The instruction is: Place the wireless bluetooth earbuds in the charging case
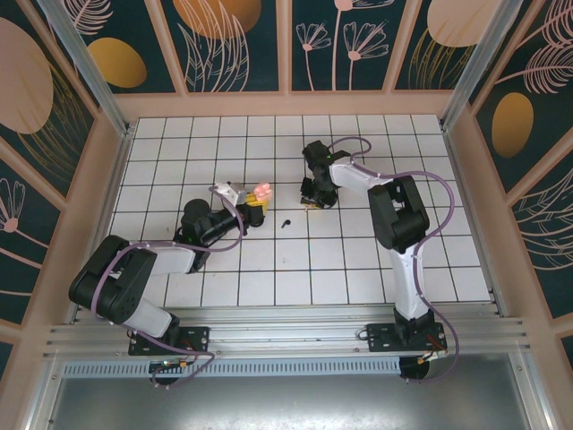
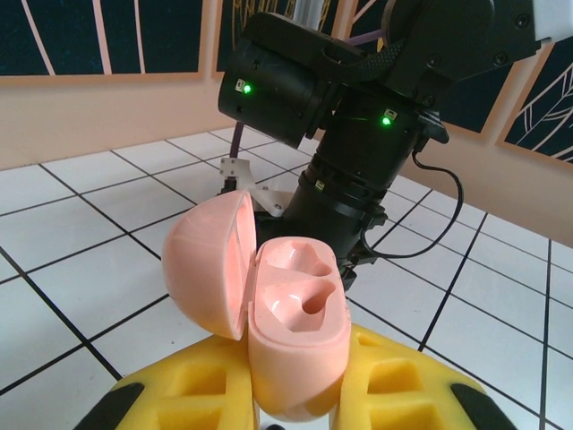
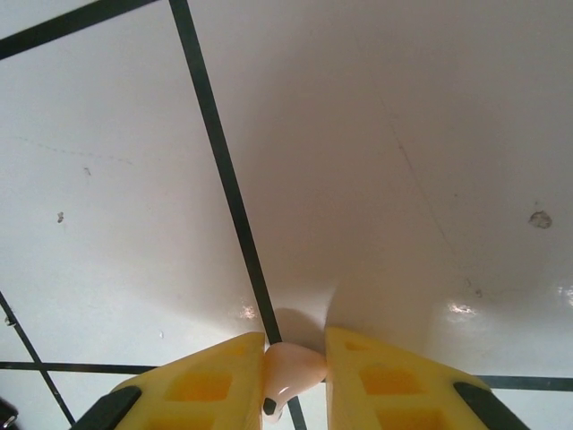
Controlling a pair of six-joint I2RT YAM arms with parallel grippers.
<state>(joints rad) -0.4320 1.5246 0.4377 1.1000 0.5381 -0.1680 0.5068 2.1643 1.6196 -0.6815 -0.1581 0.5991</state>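
1. Left gripper (image 1: 253,204): sits left of table centre in the top view. Its yellow fingers (image 2: 206,390) are clamped on the lower body of the pink charging case (image 2: 300,313), one on each side.
2. Charging case: held off the white tiled table (image 1: 358,269), roughly upright and open. The domed lid (image 2: 208,269) is hinged over to the left and tilted outward. The moulded earbud wells (image 2: 309,300) in the base face the left wrist camera, showing bare pink plastic.
3. Small black object (image 1: 285,222): lies on a tile between the two grippers, slightly nearer than both and touching neither. It is too small to identify.
4. Right gripper (image 1: 310,199): sits just right of the case in the top view, near it but apart from it, and points down at the table. In the left wrist view the right arm's black wrist (image 2: 358,134) stands directly behind the case.
5. Right gripper, wrist view: the yellow fingers (image 3: 206,381) are drawn in against a pale pink earbud (image 3: 291,369), which is pinched between them. A dark tip (image 3: 269,406) shows at its lower end. The earbud hangs above a black grout line, and whether it touches the tile cannot be told.
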